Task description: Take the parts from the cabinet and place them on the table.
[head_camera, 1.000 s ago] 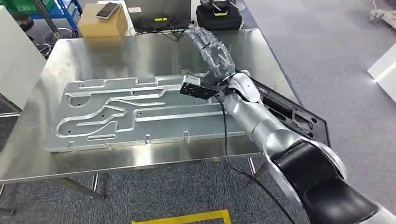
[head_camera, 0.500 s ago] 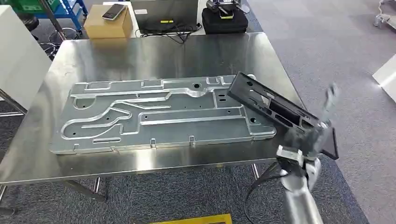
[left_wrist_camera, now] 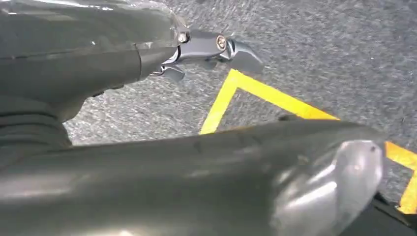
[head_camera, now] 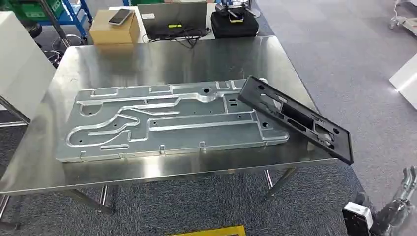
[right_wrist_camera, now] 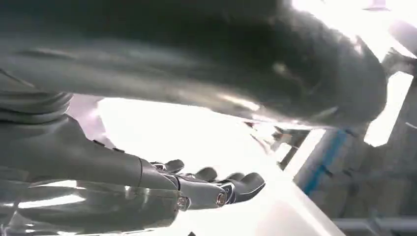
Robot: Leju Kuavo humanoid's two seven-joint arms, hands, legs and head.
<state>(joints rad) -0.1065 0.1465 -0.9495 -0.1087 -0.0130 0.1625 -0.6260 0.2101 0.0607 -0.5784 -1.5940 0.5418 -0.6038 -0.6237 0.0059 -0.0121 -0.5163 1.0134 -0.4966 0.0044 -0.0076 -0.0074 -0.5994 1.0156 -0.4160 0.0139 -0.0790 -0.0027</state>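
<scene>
Right hand (head_camera: 393,209) hangs low beside the steel surface (head_camera: 162,56), fingers spread, nothing in it. Left hand (left_wrist_camera: 123,59) over the grey carpet by a yellow floor line (left_wrist_camera: 265,93), fingers straight, empty too. Black frame part (head_camera: 297,118) lies on the surface's right edge, overlapping the big aluminium plate (head_camera: 167,120).

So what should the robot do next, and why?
Probably turn back to the cabinet for another part. The black frame already lies on the table, leaning on the silver plate and poking over the edge. The right hand hangs low beside the table, holding nothing, so it seems free.
</scene>
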